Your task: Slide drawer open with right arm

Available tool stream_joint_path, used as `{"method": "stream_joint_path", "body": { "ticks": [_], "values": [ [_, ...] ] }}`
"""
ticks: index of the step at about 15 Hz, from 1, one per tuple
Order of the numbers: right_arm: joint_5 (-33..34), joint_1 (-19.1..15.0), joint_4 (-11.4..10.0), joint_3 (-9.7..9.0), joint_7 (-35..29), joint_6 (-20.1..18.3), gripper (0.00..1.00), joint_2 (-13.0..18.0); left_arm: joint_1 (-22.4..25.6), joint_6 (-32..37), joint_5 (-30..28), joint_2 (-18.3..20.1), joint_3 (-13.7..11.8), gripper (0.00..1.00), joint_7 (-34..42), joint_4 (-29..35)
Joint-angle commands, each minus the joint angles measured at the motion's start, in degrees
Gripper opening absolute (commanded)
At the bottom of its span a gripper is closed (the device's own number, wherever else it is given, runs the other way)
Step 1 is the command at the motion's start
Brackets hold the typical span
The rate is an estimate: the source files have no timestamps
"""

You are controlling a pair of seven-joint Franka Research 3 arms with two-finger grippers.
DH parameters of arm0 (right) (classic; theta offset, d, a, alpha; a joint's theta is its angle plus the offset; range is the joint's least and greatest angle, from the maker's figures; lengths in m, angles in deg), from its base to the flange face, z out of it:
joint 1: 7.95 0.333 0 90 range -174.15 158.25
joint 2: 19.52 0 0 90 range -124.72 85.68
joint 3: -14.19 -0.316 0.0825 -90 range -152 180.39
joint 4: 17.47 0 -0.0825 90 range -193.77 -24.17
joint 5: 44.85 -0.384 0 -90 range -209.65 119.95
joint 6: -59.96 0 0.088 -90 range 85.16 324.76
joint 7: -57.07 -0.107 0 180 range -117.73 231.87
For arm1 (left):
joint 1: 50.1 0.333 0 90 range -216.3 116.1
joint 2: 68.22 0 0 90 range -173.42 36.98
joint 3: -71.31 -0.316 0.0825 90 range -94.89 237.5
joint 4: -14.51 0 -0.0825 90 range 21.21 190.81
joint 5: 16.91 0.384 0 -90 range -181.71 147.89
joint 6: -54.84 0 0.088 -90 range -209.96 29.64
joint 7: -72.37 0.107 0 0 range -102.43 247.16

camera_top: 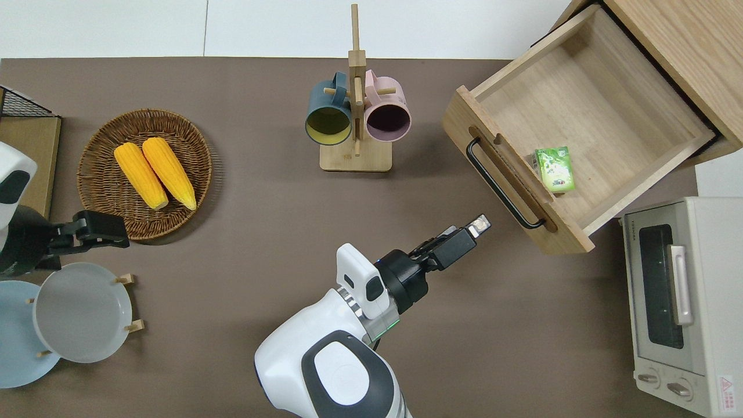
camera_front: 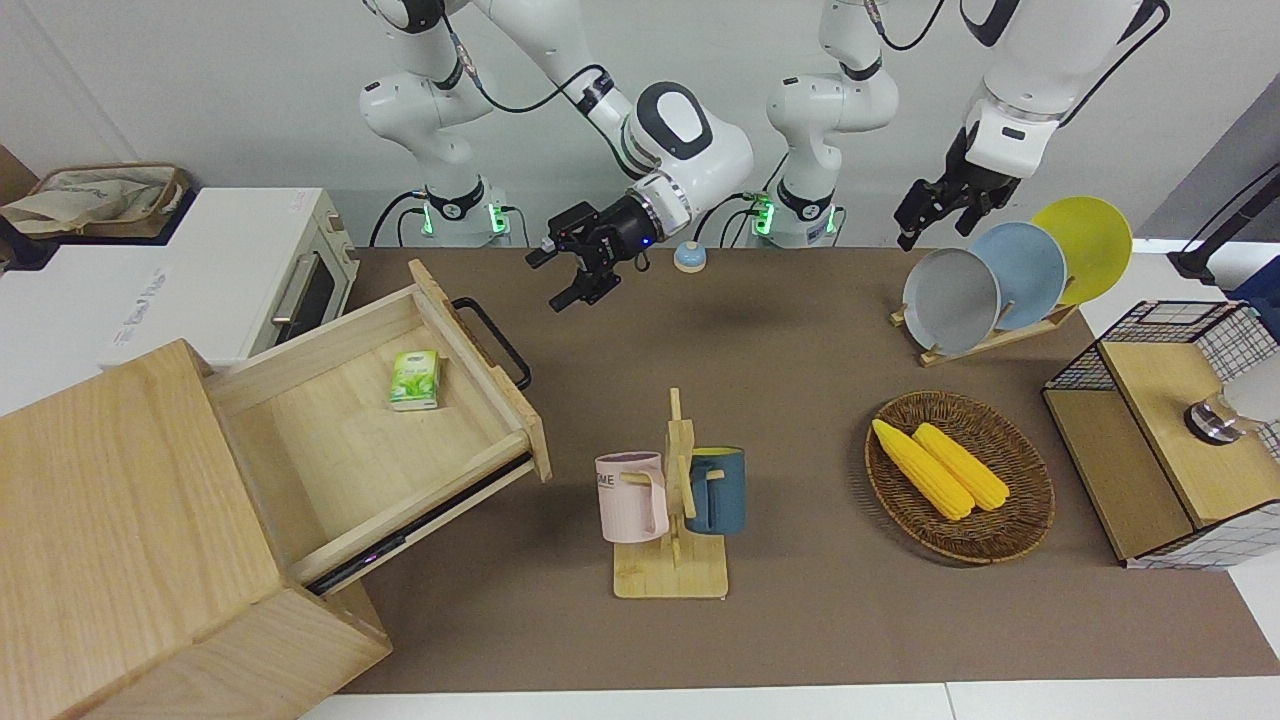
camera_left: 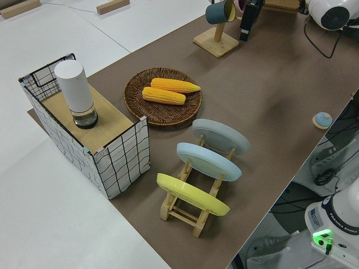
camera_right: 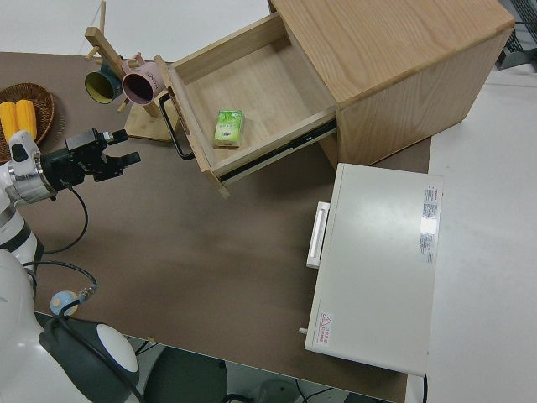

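The drawer (camera_front: 330, 450) (camera_top: 603, 110) (camera_right: 252, 88) stands pulled far out of the big pale wooden box (camera_front: 120, 520) at the right arm's end of the table. Its black loop handle (camera_front: 497, 343) (camera_top: 498, 184) (camera_right: 173, 130) is free. Inside lies a small green packet (camera_front: 414, 379) (camera_top: 555, 169) (camera_right: 228, 128). My right gripper (camera_front: 548, 281) (camera_top: 479, 223) (camera_right: 124, 144) hovers over the brown mat a short way off the handle, pointing toward it, open, holding nothing. The left arm is parked.
A white toaster oven (camera_front: 250, 270) (camera_top: 679, 302) stands beside the box, nearer to the robots. A mug stand (camera_front: 672, 560) with a pink and a blue mug is mid-table. A corn basket (camera_front: 1020, 520), a plate rack (camera_front: 1000, 335) and a wire rack (camera_front: 1160, 420) fill the left arm's end.
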Motion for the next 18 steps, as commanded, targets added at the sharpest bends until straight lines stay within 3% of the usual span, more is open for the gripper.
{"method": "stream_joint_path", "body": {
  "ticks": [1,4,8,11,15,18],
  "values": [
    [-2.9,-0.4,0.1,1.09,1.5,1.7,0.992,2.1,-0.1,0.9,-0.1,0.5,-0.2,0.99,0.6,-0.2],
    [-8.3,-1.6,1.2,1.17,2.5,4.6,0.992,3.9,-0.1,0.9,-0.1,0.5,-0.2,0.99,0.5,-0.2],
    [-19.0,-3.3,7.7,1.88,7.2,5.1,0.992,6.2,-0.1,1.0,-0.1,0.5,-0.2,0.99,0.6,-0.2],
    [-24.8,-6.1,9.8,1.88,8.5,6.2,0.992,8.0,0.0,0.9,-0.1,0.5,-0.2,0.99,0.5,-0.2],
    [-33.5,-13.3,10.1,1.88,9.5,10.3,0.992,11.3,-0.1,1.0,-0.1,0.5,-0.2,0.99,0.5,-0.2],
    [-45.7,-21.3,12.8,2.57,17.3,12.6,0.992,14.2,-0.1,1.0,-0.1,0.5,-0.2,0.99,0.6,-0.2]
  ]
}}
